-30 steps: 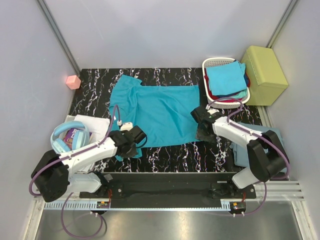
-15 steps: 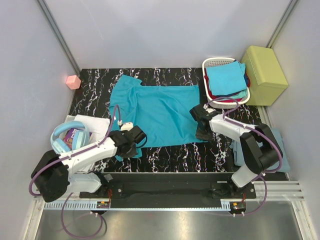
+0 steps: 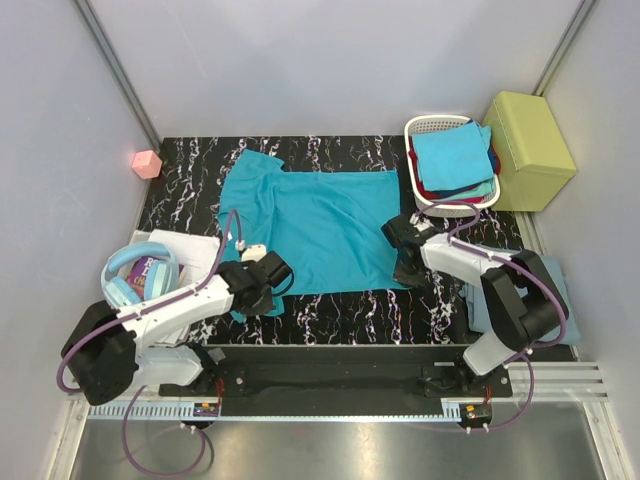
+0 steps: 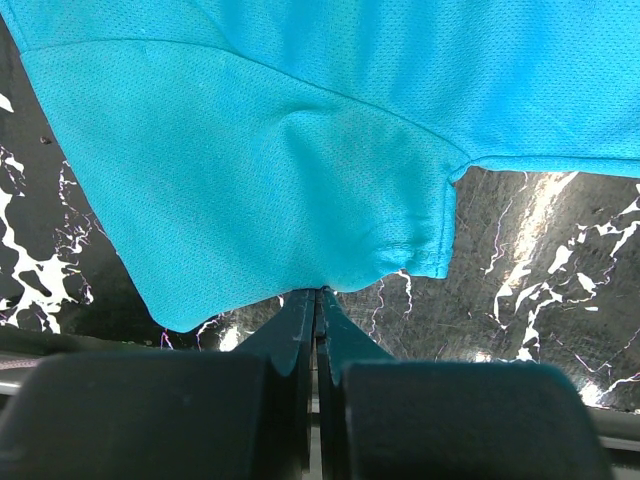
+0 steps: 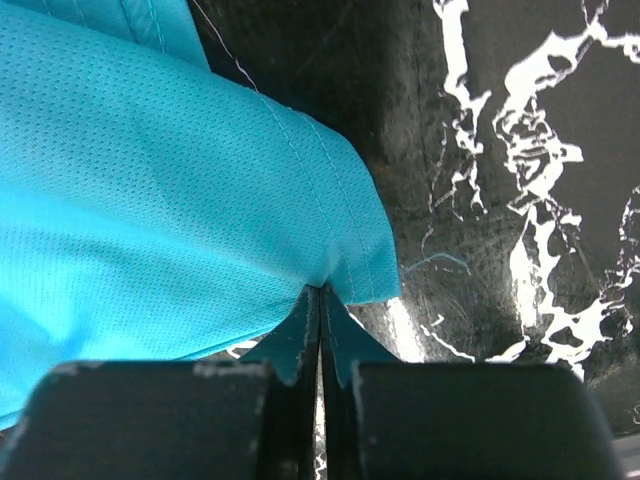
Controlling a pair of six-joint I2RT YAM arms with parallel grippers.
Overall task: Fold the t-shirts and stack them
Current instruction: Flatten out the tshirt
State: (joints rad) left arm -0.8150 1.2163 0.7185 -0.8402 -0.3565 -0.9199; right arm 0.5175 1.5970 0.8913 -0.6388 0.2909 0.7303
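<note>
Corners pinched: our left gripper point(image 4: 318, 295) and right gripper point(image 5: 320, 292) each clench the near edge of the teal t-shirt point(image 3: 320, 220) — next, we'd lift together and fold it across.

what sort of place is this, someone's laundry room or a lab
Most likely a robot lab cell, not a home: plain grey walls box in a black marbled table, a left arm and right arm are bolted at its near edge, and a teal t-shirt lies spread out flat.
</note>
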